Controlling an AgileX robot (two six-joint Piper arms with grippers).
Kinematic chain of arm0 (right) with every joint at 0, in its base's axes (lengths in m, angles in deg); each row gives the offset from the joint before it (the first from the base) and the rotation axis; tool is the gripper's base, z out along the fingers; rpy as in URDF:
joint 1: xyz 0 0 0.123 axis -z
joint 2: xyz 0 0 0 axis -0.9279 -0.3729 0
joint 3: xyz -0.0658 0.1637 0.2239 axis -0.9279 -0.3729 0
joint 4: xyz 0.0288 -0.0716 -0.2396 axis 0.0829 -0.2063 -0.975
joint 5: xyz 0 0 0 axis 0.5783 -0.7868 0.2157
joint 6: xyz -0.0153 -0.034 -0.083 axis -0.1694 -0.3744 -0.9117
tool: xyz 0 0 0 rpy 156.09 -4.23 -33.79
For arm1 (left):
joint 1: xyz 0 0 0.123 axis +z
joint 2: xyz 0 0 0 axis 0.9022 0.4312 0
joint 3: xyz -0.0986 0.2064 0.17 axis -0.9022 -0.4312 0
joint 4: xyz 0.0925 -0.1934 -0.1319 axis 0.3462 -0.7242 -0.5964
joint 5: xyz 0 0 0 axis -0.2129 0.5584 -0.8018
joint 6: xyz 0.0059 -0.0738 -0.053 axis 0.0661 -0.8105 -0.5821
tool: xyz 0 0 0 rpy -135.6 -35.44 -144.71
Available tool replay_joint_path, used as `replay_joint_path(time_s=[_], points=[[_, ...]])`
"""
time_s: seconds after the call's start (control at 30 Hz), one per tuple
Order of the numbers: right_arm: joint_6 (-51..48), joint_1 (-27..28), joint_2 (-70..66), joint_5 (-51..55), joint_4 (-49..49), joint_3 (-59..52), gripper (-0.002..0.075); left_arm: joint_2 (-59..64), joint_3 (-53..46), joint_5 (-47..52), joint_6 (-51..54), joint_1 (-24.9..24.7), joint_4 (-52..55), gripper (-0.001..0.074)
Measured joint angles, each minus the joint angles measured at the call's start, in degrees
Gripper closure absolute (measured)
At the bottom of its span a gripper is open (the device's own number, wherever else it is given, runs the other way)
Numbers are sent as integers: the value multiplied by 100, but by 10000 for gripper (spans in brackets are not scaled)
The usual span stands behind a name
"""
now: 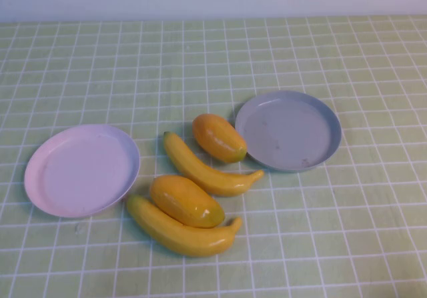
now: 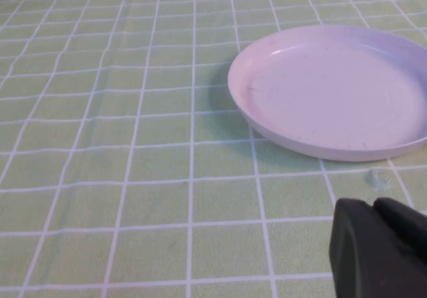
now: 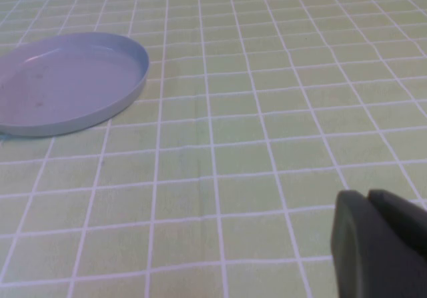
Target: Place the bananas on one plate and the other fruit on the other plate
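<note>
High view: pink plate (image 1: 81, 170) left, grey-blue plate (image 1: 288, 130) right, both bare. Btwn them 2 bananas (image 1: 208, 166) w/ 2 mangoes (image 1: 219, 137); near mango leans on near banana, far mango just beside grey-blue plate. No arms seen.

Left wrist: left gripper (image 2: 380, 248) low over checked cloth (image 2: 133, 145) near pink plate; jaws – shut.

Right wrist: right gripper (image 3: 379, 243) near grey-blue plate; jaws – shut.

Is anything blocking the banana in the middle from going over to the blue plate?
No. A mango-like fruit lies beside the middle banana and the grey-blue plate, touching the plate's rim. The plate itself holds nothing. The left gripper and right gripper show only in their wrist views, away from the fruit.
</note>
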Motion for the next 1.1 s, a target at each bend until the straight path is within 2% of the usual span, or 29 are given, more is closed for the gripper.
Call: replay_joint_path(time_s=[0.57,0.77,0.97,1.1], points=[[0,0,0,0,0,0,741,0,0,-187,-209,0,-268,733],[0,0,0,0,0,0,742,0,0,-517,-897,0,-1134,733],[0,0,0,0,0,0,742,0,0,-924,-1547,0,-2486,733],[0,0,0,0,0,0,741,0,0,-1148,-1592,0,-2701,733]])
